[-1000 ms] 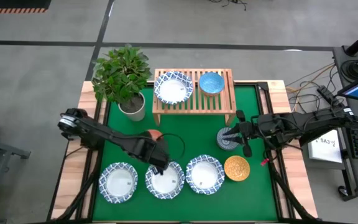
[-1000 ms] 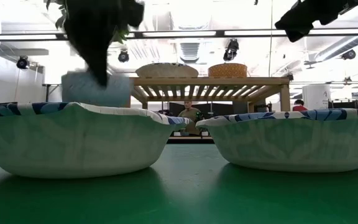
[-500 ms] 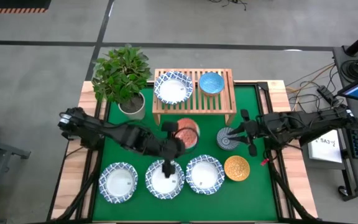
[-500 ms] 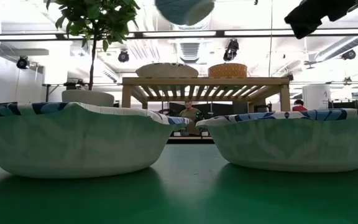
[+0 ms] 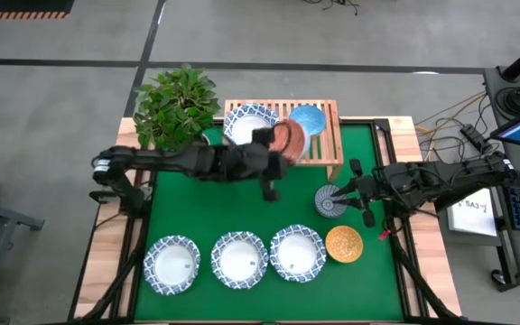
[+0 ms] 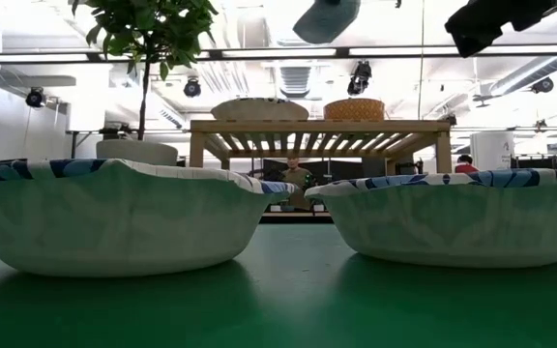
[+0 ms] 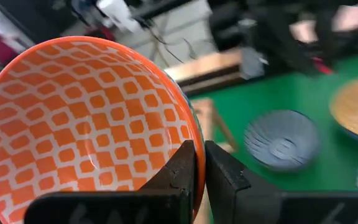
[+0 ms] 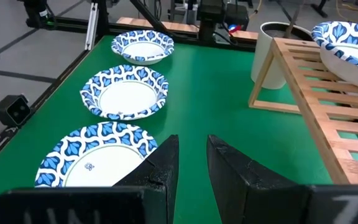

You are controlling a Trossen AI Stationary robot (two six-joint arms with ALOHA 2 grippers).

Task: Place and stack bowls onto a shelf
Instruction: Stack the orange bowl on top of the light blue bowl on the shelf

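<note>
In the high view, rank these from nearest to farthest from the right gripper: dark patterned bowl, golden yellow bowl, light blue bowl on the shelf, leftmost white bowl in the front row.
From the right gripper:
1. Dark patterned bowl, below it on the mat.
2. Golden yellow bowl, just in front, at the row's right end.
3. Light blue bowl, on the shelf at the back.
4. Leftmost white bowl, front-left corner.

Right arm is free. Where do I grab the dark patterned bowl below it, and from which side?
Take the dark patterned bowl by its rim, one finger inside and one outside, coming from above. It sits upright and open on the green mat, and the right tool is well above it. The golden bowl nearby leaves that side clear.
</note>
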